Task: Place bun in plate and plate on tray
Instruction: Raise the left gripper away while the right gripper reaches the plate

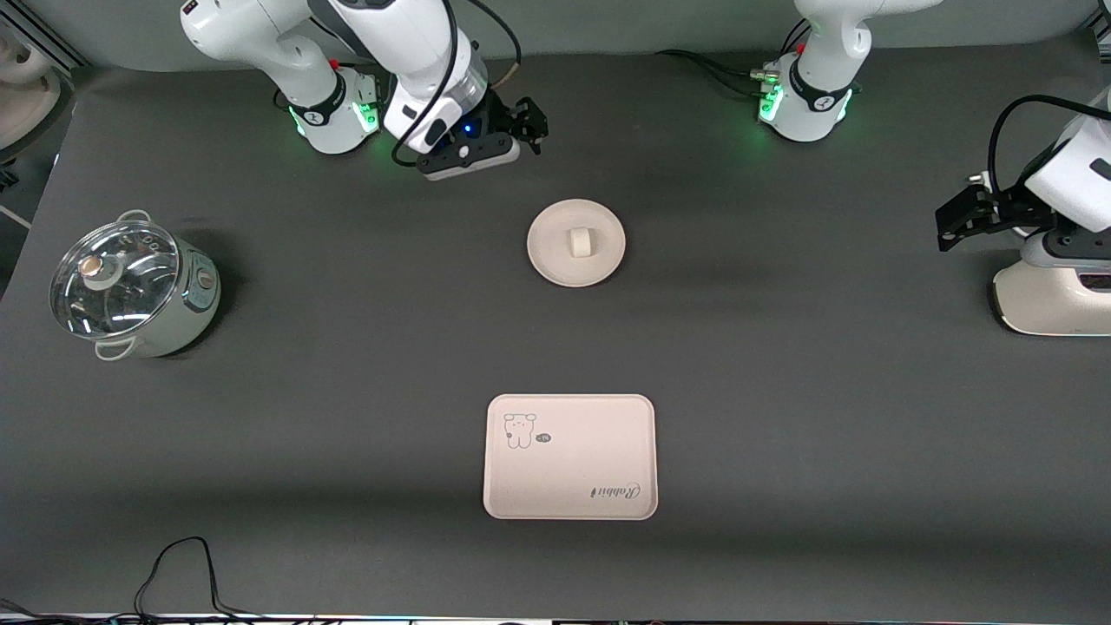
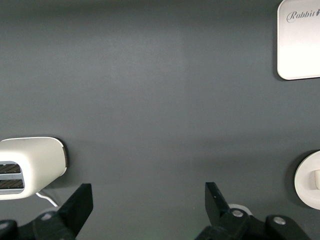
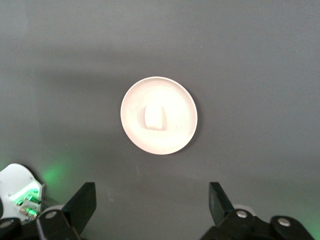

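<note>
You see the bun (image 1: 579, 242) already in the plate (image 1: 555, 265), the tray (image 1: 608, 417) nearer the camera, and the right gripper (image 1: 529, 121), jaws wide and empty, closest to the plate.

Both arms are wearing glossy white shells with rounded joints. The right arm (image 1: 382, 52) is showing a black cable looping along its forearm, a small red dot near its base joint and a blue light glowing on the dark band at its wrist. A grey camera bar is sitting under that wrist, and the right gripper (image 1: 528, 121) is showing black, angular fingers. The 2 bases are glowing green at their rims, each carrying a black ring with a white mark. The left arm (image 1: 1081, 165) is trailing a black cable arching over its white wrist; the left gripper (image 1: 955, 221) is matte black, with silver screw heads showing on its finger mounts (image 2: 47, 217).
</note>
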